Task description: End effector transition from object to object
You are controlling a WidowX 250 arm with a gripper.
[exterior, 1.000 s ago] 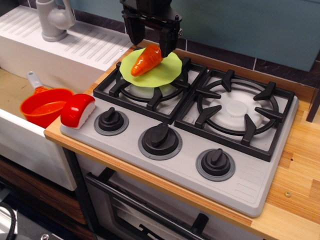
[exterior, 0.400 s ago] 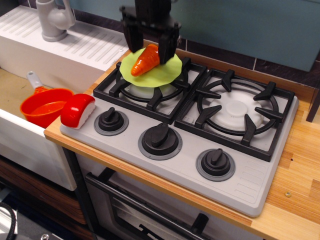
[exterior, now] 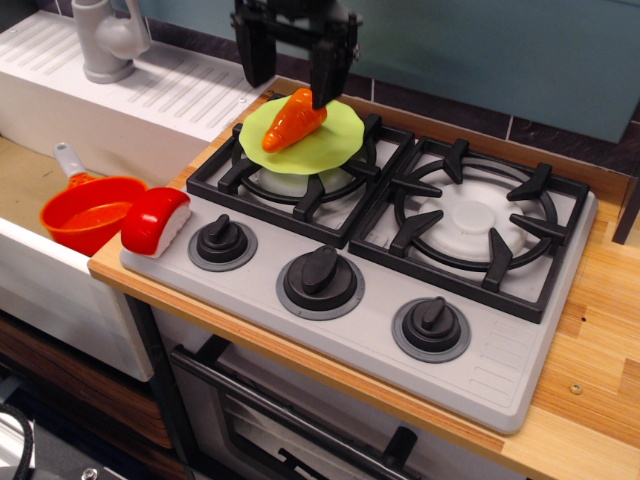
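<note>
orange carrot (exterior: 293,120), lime-green plate (exterior: 335,143), red pot (exterior: 88,213)

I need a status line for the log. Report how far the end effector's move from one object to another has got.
Looks done: the carrot lies on the green plate, not visibly gripped. In hand: the end effector hangs above the carrot's back end, jaws open and empty. Left: it hasn't reached another object; the red and white sushi piece and orange pot sit untouched.

1. The gripper (exterior: 288,88) hangs open over the back left burner
2. A carrot (exterior: 293,119) lies just below its fingers, on a green plate (exterior: 335,145)
3. A red pot (exterior: 88,212) sits well to its lower left
</note>
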